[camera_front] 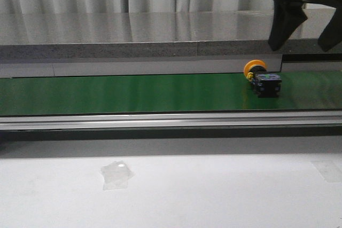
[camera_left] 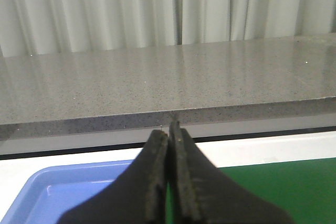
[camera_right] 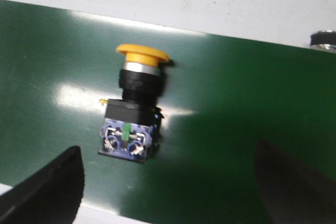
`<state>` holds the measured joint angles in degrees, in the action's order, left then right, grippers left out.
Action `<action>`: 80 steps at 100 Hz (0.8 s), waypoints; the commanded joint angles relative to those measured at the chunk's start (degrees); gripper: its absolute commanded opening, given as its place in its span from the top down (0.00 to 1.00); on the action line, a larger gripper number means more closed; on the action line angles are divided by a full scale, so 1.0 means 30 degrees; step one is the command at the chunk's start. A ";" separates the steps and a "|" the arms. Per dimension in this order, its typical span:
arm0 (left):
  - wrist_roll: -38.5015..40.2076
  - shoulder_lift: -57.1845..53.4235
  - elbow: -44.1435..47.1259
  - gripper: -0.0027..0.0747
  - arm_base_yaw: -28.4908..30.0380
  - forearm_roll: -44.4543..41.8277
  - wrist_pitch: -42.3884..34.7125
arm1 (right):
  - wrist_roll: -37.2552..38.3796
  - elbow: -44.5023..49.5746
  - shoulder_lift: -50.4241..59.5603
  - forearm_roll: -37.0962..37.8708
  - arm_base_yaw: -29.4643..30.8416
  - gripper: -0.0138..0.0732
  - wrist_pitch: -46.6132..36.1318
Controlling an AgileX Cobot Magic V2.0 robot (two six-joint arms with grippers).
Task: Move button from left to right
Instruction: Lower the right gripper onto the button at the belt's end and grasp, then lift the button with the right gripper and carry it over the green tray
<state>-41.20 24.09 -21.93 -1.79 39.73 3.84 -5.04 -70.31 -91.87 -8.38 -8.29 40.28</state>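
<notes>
The button [camera_front: 261, 79] has a yellow-orange cap and a black body with a bluish-grey end. It lies on its side on the green belt [camera_front: 133, 93], toward the right. It also shows in the right wrist view [camera_right: 134, 108]. My right gripper [camera_front: 305, 25] hangs open and empty above the belt, up and to the right of the button. In the right wrist view the right gripper [camera_right: 170, 182] has its fingers [camera_right: 47, 190] wide apart with the button off to one side of the gap. My left gripper [camera_left: 169, 145] is shut on nothing, and it does not show in the front view.
A blue tray [camera_left: 79, 192] lies under the left gripper beside the belt's left end. A grey stone ledge [camera_front: 160, 33] runs behind the belt, with curtains beyond. A metal rail [camera_front: 171, 120] edges the belt's front. A tape scrap [camera_front: 116, 173] lies on the white table.
</notes>
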 commanded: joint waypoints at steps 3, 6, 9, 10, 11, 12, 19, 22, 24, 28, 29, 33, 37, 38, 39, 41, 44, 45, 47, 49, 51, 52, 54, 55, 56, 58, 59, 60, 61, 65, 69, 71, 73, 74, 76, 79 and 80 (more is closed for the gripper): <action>0.0022 0.0168 -0.0522 0.99 -0.0036 0.0223 -0.1120 | -0.0396 -0.1118 -0.0114 -0.0158 -0.0070 0.10 -0.0832; 0.0022 0.0168 -0.0522 0.99 -0.0036 0.0223 -0.1120 | -0.0396 -0.1165 -0.0276 -0.0158 -0.0070 0.10 -0.0832; 0.0022 0.0168 -0.0522 0.99 -0.0036 0.0223 -0.1120 | -0.0396 -0.1165 -0.0438 -0.0063 -0.0070 0.10 -0.0880; 0.0022 0.0168 -0.0522 0.99 -0.0036 0.0223 -0.1120 | -0.0396 -0.1165 -0.0518 -0.0039 -0.0070 0.10 -0.0909; 0.0022 0.0168 -0.0522 0.99 -0.0036 0.0223 -0.1120 | -0.0396 -0.1165 -0.0549 0.0022 -0.0070 0.10 -0.0909; 0.0022 0.0168 -0.0522 0.99 -0.0036 0.0223 -0.1120 | -0.0396 -0.1165 -0.0577 0.0039 -0.0070 0.10 -0.0926; 0.0022 0.0168 -0.0522 0.99 -0.0036 0.0223 -0.1120 | -0.0396 -0.1165 -0.0933 0.0438 -0.0070 0.10 -0.0925; 0.0022 0.0168 -0.0522 0.99 -0.0036 0.0223 -0.1120 | -0.0396 -0.1165 -0.1092 0.0685 -0.0070 0.10 -0.0945; 0.0022 0.0168 -0.0522 0.99 -0.0036 0.0223 -0.1120 | -0.0396 -0.1165 -0.1191 0.0876 -0.0070 0.10 -0.0945; 0.0022 0.0168 -0.0522 0.99 -0.0036 0.0223 -0.1120 | -0.0396 -0.1165 -0.1341 0.1221 -0.0050 0.10 -0.1021; 0.0022 0.0168 -0.0522 0.99 -0.0036 0.0223 -0.1120 | -0.0396 -0.1165 -0.1405 0.1271 -0.0050 0.10 -0.1044; 0.0022 0.0168 -0.0522 0.99 -0.0036 0.0223 -0.1120 | -0.0396 -0.1165 -0.1571 0.1509 -0.0050 0.10 -0.1065; 0.0022 0.0168 -0.0522 0.99 -0.0036 0.0223 -0.1120 | -0.0379 -0.1165 -0.1765 0.1671 -0.0050 0.10 -0.1070; 0.0022 0.0168 -0.0522 0.99 -0.0036 0.0223 -0.1120 | -0.0379 -0.1165 -0.1854 0.1691 -0.0050 0.10 -0.1070; 0.0022 0.0168 -0.0522 0.99 -0.0036 0.0223 -0.1120 | -0.0379 -0.1165 -0.1891 0.1691 -0.0050 0.10 -0.1070; 0.0022 0.0168 -0.0522 0.99 -0.0036 0.0223 -0.1120 | -0.0379 -0.1165 -0.1974 0.1691 -0.0050 0.10 -0.1070; 0.0022 0.0168 -0.0522 0.99 -0.0036 0.0223 -0.1120 | -0.0379 -0.1165 -0.2124 0.1691 -0.0050 0.11 -0.1044; 0.0022 0.0168 -0.0522 0.99 -0.0036 0.0223 -0.1120 | -0.0359 -0.1165 -0.2176 0.1691 -0.0050 0.11 -0.1025; 0.0022 0.0168 -0.0522 0.99 -0.0036 0.0223 -0.1120 | -0.0359 -0.1165 -0.2252 0.1691 -0.0050 0.13 -0.0970; 0.0022 0.0168 -0.0522 0.99 -0.0036 0.0223 -0.1120 | -0.0359 -0.1165 -0.2306 0.1691 -0.0050 0.15 -0.0928; 0.0022 0.0168 -0.0522 0.99 -0.0036 0.0223 -0.1120 | -0.0359 -0.1165 -0.2362 0.1691 -0.0050 0.16 -0.0896; 0.0022 0.0168 -0.0522 0.99 -0.0036 0.0223 -0.1120 | -0.0359 -0.1165 -0.2400 0.1691 -0.0050 0.18 -0.0848; 0.0022 0.0168 -0.0522 0.99 -0.0036 0.0223 -0.1120 | -0.0336 -0.1165 -0.2408 0.1691 -0.0050 0.22 -0.0795; 0.0022 0.0168 -0.0522 0.99 -0.0036 0.0223 -0.1120 | -0.0335 -0.1165 -0.2408 0.1691 -0.0050 0.23 -0.0794; 0.0022 0.0168 -0.0522 0.99 -0.0036 0.0223 -0.1120 | -0.0335 -0.1165 -0.2408 0.1691 -0.0050 0.26 -0.0750; 0.0022 0.0168 -0.0522 0.99 -0.0036 0.0223 -0.1120 | -0.0283 -0.1165 -0.2408 0.1691 -0.0050 0.29 -0.0716; 0.0022 0.0168 -0.0522 0.99 -0.0036 0.0223 -0.1120 | -0.0264 -0.1165 -0.2408 0.1691 -0.0050 0.32 -0.0698; 0.0022 0.0168 -0.0522 0.99 -0.0036 0.0223 -0.1120 | -0.0234 -0.1165 -0.2408 0.1691 -0.0050 0.34 -0.0666; 0.0022 0.0168 -0.0522 0.99 -0.0036 0.0223 -0.1120 | -0.0203 -0.1165 -0.2408 0.1691 -0.0050 0.37 -0.0630; 0.0022 0.0168 -0.0522 0.99 -0.0036 0.0223 -0.1120 | -0.0210 -0.1222 -0.2408 0.1691 -0.0050 0.45 -0.0538; 0.0022 0.0168 -0.0522 0.99 -0.0036 0.0223 -0.1120 | -0.0210 -0.1337 -0.2408 0.1691 -0.0050 0.55 -0.0254; 0.0022 0.0168 -0.0522 0.99 -0.0036 0.0223 -0.1120 | -0.0210 -0.1407 -0.2408 0.1691 -0.0050 0.59 -0.0106; 0.0022 0.0168 -0.0522 0.99 -0.0036 0.0223 -0.1120 | -0.0210 -0.1485 -0.2408 0.1691 -0.0050 0.62 0.0018; 0.0022 0.0168 -0.0522 0.99 -0.0036 0.0223 -0.1120 | -0.0210 -0.1514 -0.2408 0.1691 -0.0050 0.63 0.0065; 0.0022 0.0168 -0.0522 0.99 -0.0036 0.0223 -0.1120 | -0.0210 -0.1627 -0.2408 0.1691 -0.0050 0.65 0.0221; 0.0022 0.0168 -0.0522 0.99 -0.0036 0.0223 -0.1120 | -0.0210 -0.1887 -0.2390 0.1691 -0.0050 0.67 0.0515; 0.0022 0.0168 -0.0522 0.99 -0.0036 0.0223 -0.1120 | -0.0210 -0.1941 -0.2390 0.1691 -0.0050 0.67 0.0672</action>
<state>-41.20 24.09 -21.93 -1.79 39.73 3.84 -5.53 -73.23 -101.83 -3.44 -8.57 41.75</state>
